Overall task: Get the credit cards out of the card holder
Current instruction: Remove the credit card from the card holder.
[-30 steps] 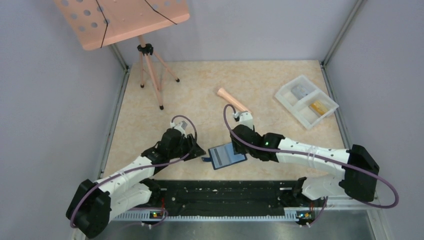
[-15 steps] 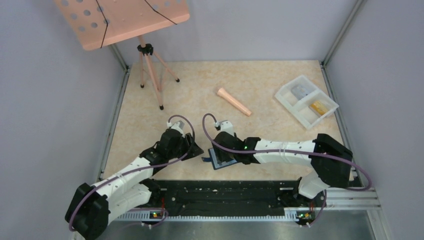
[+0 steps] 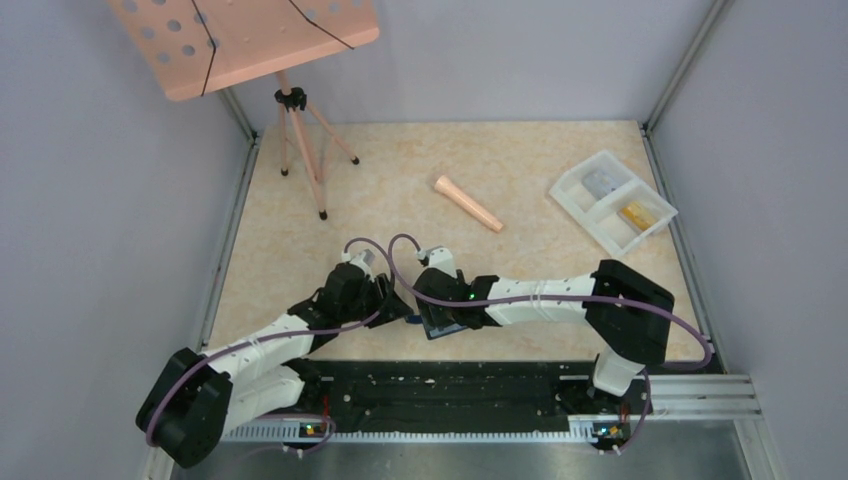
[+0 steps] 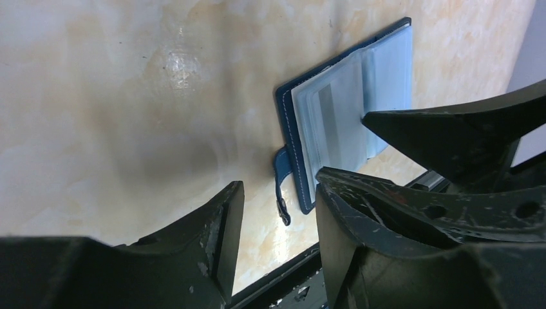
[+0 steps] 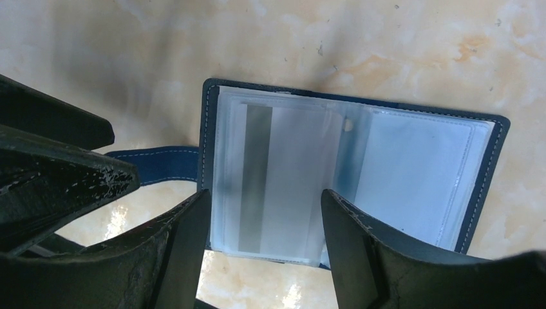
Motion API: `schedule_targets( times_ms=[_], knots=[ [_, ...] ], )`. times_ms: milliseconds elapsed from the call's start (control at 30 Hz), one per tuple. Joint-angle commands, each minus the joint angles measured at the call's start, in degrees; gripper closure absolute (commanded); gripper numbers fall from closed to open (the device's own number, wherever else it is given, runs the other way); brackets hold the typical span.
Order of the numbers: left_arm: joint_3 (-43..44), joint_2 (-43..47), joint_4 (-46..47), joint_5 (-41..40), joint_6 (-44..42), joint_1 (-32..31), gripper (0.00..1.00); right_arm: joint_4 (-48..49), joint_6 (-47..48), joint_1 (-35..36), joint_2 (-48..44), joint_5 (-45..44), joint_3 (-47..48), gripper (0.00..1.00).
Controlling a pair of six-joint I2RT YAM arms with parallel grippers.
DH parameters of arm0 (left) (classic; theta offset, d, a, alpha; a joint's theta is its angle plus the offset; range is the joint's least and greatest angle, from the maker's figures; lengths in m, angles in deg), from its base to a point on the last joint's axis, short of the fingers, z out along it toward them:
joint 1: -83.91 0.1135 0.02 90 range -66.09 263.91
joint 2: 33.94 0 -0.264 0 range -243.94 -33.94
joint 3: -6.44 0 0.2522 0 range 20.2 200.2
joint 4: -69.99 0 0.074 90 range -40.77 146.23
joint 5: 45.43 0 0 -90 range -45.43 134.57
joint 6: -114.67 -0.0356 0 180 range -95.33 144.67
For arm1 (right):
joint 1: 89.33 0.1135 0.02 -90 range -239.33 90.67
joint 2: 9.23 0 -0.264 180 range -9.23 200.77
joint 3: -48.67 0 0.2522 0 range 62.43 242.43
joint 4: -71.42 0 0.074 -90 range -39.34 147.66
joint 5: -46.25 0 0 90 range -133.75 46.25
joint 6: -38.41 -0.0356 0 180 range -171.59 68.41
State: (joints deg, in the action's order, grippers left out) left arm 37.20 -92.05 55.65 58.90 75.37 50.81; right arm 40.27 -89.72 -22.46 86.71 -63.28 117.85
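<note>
The dark navy card holder [image 5: 489, 138] lies open on the table, its tab [image 5: 154, 164] pointing left. A pale grey card with a dark stripe [image 5: 277, 174] sits in its left clear pocket. My right gripper [image 5: 264, 199] is open, its jaws either side of that pocket's near edge; from above [image 3: 438, 312] it covers most of the holder [image 3: 432, 328]. My left gripper [image 4: 277, 206] is open and empty just left of the holder [image 4: 335, 122], over the tab [image 4: 281, 187]. A tan-gold card [image 3: 636, 213] and a grey card [image 3: 600, 181] lie in the white tray [image 3: 585, 222].
A pink cone-shaped peg [image 3: 467, 203] lies mid-table. A music stand on a tripod [image 3: 300, 140] stands at the back left. The black rail [image 3: 450, 385] runs along the near edge just below the holder. Grey walls close in both sides.
My right gripper has swung left and down over the holder, now covering it from above. My left gripper has barely moved, still beside the holder's tab.
</note>
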Motion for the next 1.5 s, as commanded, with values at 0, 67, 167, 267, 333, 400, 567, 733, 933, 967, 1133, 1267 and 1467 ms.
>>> schedule_targets(
  times_ms=[0, 67, 167, 267, 333, 400, 567, 733, 933, 967, 1133, 1267, 1467],
  knots=[
    [-0.9, -0.8, 5.5, 1.9, 0.5, -0.1, 0.5, -0.2, -0.1, 0.9, 1.7, -2.3, 3.3, 0.37],
    [-0.8, -1.3, 5.8, 2.4, 0.6, -0.1, 0.52, -0.3, 0.0, 1.0, 2.3, -2.8, 3.3, 0.38],
    [-0.7, -1.6, 5.6, 2.6, 0.7, -0.1, 0.57, -0.4, 0.0, 1.0, 2.9, -3.1, 3.0, 0.4],
    [-0.7, -1.8, 4.9, 2.0, 0.8, -0.1, 0.75, -0.2, -0.1, 1.1, 2.8, -3.1, 2.7, 0.43],
    [-0.7, -2.0, 4.9, 2.1, 0.8, -0.1, 0.88, 0.0, -0.1, 1.1, 2.4, -3.2, 2.5, 0.45],
    [-0.5, -2.3, 4.8, 2.1, 0.8, -0.1, 1.0, 0.0, -0.2, 1.1, 1.7, -3.8, 2.3, 0.47],
    [-0.1, -2.4, 3.6, 1.8, 0.8, -0.1, 1.0, -0.7, -0.4, 1.1, 0.0, -5.0, 1.8, 0.48],
    [0.2, -1.5, 2.0, 0.8, 0.6, -0.1, 1.0, -2.8, -0.7, 1.1, -2.2, -7.4, 1.3, 0.45],
    [0.3, -0.5, 0.9, -0.1, 0.5, -0.1, 1.0, -4.7, -1.1, 1.2, -4.7, -9.0, 0.5, 0.46],
    [0.4, -0.6, 0.8, -0.2, 0.4, -0.1, 1.0, -5.2, -1.1, 1.1, -5.1, -9.1, 0.4, 0.46],
    [0.9, -0.7, -0.7, -0.6, 0.2, -0.1, 1.0, -7.0, -1.3, 1.1, -7.0, -10.2, 0.2, 0.46],
    [2.4, -0.4, -3.8, -2.3, -1.1, 0.0, 1.0, -10.7, -2.2, 1.1, -9.7, -11.8, 0.0, 0.46],
    [5.5, -1.3, -7.0, -5.3, -2.7, -0.1, 1.0, -13.8, -4.4, 0.5, -16.5, -13.4, -5.2, 0.46]
  ],
)
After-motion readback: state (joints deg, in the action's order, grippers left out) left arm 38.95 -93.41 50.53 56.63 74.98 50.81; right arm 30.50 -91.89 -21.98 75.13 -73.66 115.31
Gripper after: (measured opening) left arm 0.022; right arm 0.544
